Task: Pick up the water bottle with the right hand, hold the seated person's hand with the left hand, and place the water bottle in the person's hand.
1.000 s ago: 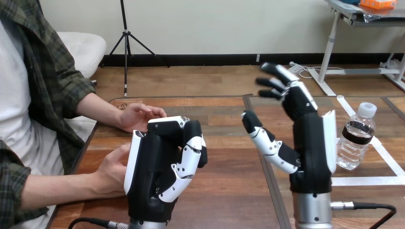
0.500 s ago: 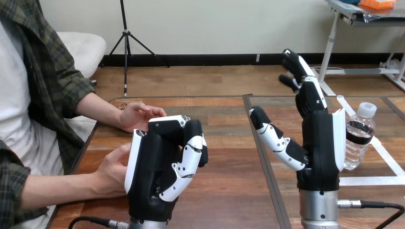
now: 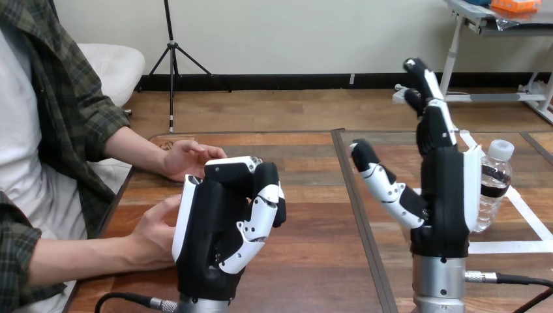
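Table [image 3: 313, 215]: bottle [image 3: 497, 184] behind right robot hand [image 3: 443, 195]

We take this for a robotics lab or test room, laid out for a trial and not for home or office use. The brown wooden plank surface [image 3: 313, 195] carries strips of white tape [image 3: 515, 247] laid as straight marking lines, and a clear plastic water bottle [image 3: 497, 179] stands among them. A black-and-white jointed left robot hand [image 3: 222, 228] and right robot hand [image 3: 443, 195] rise over it on silver forearms. A seated person's farther hand [image 3: 189, 158] and nearer hand [image 3: 153, 231] lie at its left side.
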Tool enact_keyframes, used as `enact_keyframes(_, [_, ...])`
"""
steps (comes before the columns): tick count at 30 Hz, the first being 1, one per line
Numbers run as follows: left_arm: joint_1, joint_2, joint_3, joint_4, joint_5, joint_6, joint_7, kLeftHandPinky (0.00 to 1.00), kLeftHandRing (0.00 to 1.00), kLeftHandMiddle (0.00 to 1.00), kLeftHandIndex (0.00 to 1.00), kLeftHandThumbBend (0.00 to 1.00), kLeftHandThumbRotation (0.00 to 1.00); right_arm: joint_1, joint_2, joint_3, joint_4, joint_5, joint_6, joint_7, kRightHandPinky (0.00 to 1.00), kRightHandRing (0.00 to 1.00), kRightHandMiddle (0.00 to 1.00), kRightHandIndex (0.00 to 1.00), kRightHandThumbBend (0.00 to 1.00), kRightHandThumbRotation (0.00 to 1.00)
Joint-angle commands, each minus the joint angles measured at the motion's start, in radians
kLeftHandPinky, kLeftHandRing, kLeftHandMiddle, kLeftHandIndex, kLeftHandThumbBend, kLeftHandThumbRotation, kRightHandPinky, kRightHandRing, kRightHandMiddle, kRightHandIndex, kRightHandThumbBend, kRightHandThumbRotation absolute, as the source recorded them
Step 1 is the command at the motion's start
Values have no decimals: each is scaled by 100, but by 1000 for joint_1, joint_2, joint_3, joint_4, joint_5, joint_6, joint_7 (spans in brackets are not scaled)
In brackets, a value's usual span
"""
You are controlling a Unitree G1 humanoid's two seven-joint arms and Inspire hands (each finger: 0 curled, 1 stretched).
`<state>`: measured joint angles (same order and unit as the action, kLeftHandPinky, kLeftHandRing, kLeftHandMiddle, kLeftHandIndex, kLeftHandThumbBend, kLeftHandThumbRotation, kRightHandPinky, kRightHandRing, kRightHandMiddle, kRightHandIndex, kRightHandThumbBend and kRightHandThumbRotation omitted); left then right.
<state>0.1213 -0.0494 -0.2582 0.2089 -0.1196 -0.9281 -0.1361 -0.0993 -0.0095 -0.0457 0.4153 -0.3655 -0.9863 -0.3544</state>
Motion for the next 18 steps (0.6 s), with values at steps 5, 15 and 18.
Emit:
enact_keyframes(5, [-74,-52,6,8,-8,-20,-3,7,11,20,25,0,0,-76,-18,-19,-3,-23,2,-42,96,98,97,91,71,53])
enact_keyframes(15, [-74,-50,6,7,-5,-17,-4,7,11,20,25,0,0,-84,-31,-35,2,-38,2,-81,100,100,97,91,72,56])
enact_keyframes(18, [-75,-48,5,8,-9,-17,-7,7,11,20,25,0,0,-87,-34,-42,1,-49,5,-101,100,100,97,91,72,57])
